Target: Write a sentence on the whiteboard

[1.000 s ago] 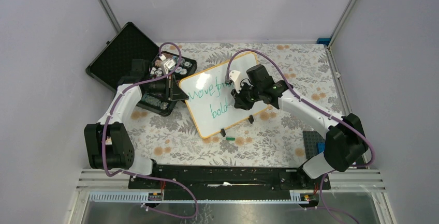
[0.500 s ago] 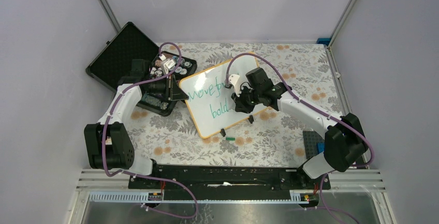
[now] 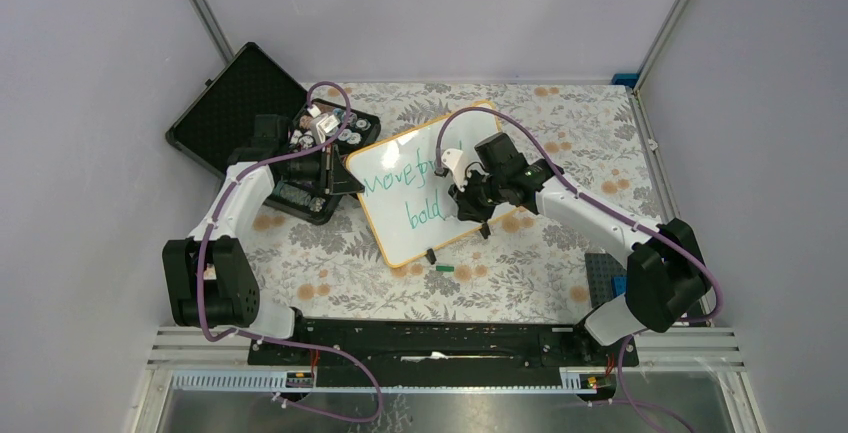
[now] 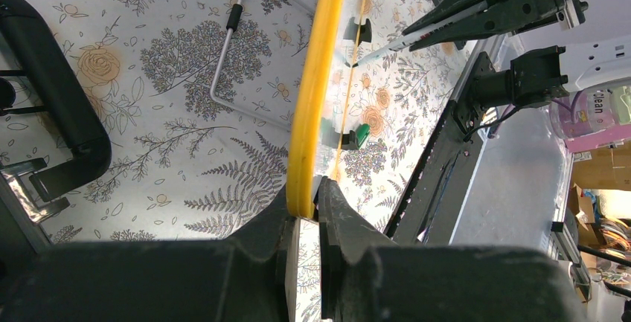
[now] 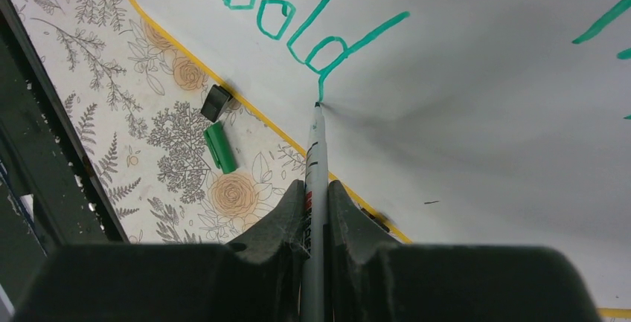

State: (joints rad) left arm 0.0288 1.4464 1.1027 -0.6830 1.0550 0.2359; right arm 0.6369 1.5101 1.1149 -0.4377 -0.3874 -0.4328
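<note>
The whiteboard (image 3: 398,231), white with an orange-yellow rim (image 4: 315,91), lies tilted on the floral table. My left gripper (image 3: 346,181) is shut on its left edge; in the left wrist view the jaws (image 4: 303,209) pinch the rim. My right gripper (image 3: 467,205) is shut on a grey marker (image 5: 315,157), whose tip touches the board just past the last green stroke. The sentence (image 3: 398,179) is green handwriting in two lines, its upper line partly hidden by the right arm. The lower line reads "bold" (image 5: 286,21).
A green marker cap (image 3: 444,267) lies by the board's near edge, beside a black clip foot (image 3: 431,254). An open black case (image 3: 238,101) and a tray of small parts (image 3: 325,135) sit at the back left. A dark block (image 3: 606,275) lies at the right.
My right gripper has shifted slightly toward the near edge with the marker, lengthening the last stroke of "bold". The left gripper and the board have stayed put.
</note>
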